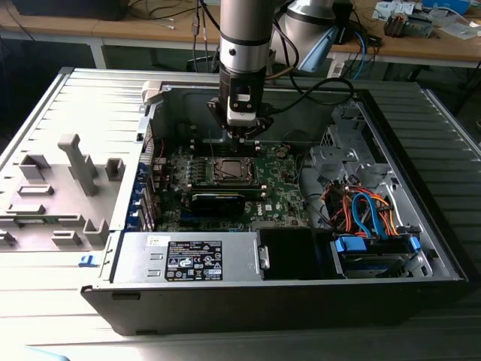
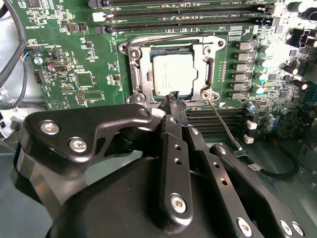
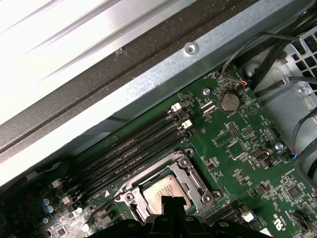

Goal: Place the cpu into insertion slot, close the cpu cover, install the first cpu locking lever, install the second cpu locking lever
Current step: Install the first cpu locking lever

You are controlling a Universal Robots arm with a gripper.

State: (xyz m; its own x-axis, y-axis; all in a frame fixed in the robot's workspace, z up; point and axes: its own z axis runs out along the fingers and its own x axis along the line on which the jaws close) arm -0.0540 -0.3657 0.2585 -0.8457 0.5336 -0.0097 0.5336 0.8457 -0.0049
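Your gripper (image 2: 173, 99): pinched narrow, tips at the cpu cover (image 2: 140, 74) edge; they grip nothing | cpu (image 2: 172, 73): flat in the insertion slot (image 2: 125, 45), cover down around it | locking lever (image 2: 225, 126): juts out from a slot corner | memory slots (image 2: 188, 15) crowd the opposite edge; low green board (image 2: 84, 79) alongside.

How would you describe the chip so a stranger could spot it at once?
Look inside the open computer case at the green circuit board. On it sits a square metal frame, and the chip lies in its window. It is the only flat, plain silvery-grey square there, unlike the long black slots beside it.
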